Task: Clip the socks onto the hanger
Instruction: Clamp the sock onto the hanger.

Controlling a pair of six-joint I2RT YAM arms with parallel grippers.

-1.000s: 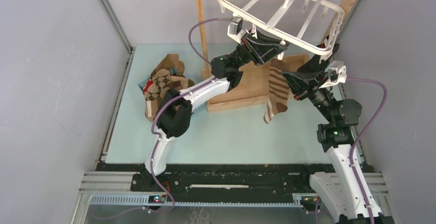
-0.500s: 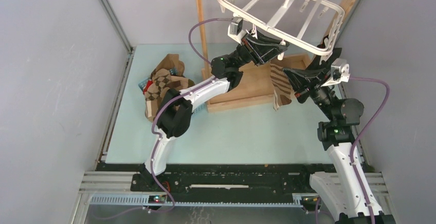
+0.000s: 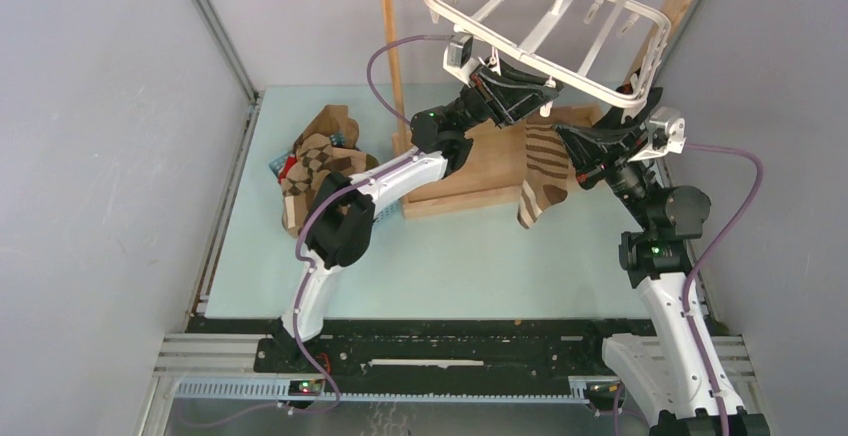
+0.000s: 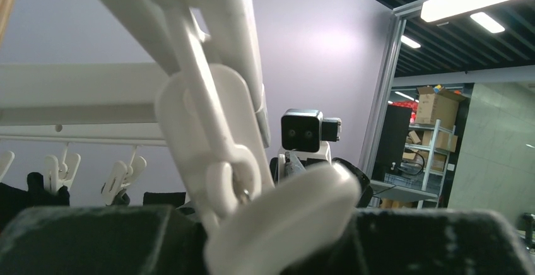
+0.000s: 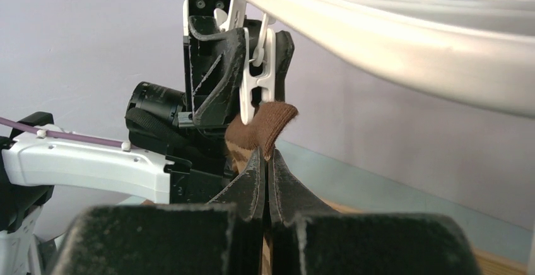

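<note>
Right wrist view: under the near rail of the white plastic rectangular drying hanger (image 5: 410, 41), the left gripper (image 5: 252, 54) is clamped around a small white dangling clip (image 5: 257, 89). Just below that clip, the right gripper (image 5: 265, 161) pinches the cuff of a brown-and-tan striped fabric sock (image 5: 264, 127). The folded cuff meets the clip's lower end, but whether it sits inside the clip cannot be told. From above, the sock hangs below the hanger over the wooden stand's base board (image 3: 490, 161). A heap of argyle socks (image 3: 318, 156) lies well left of the hanger.
</note>
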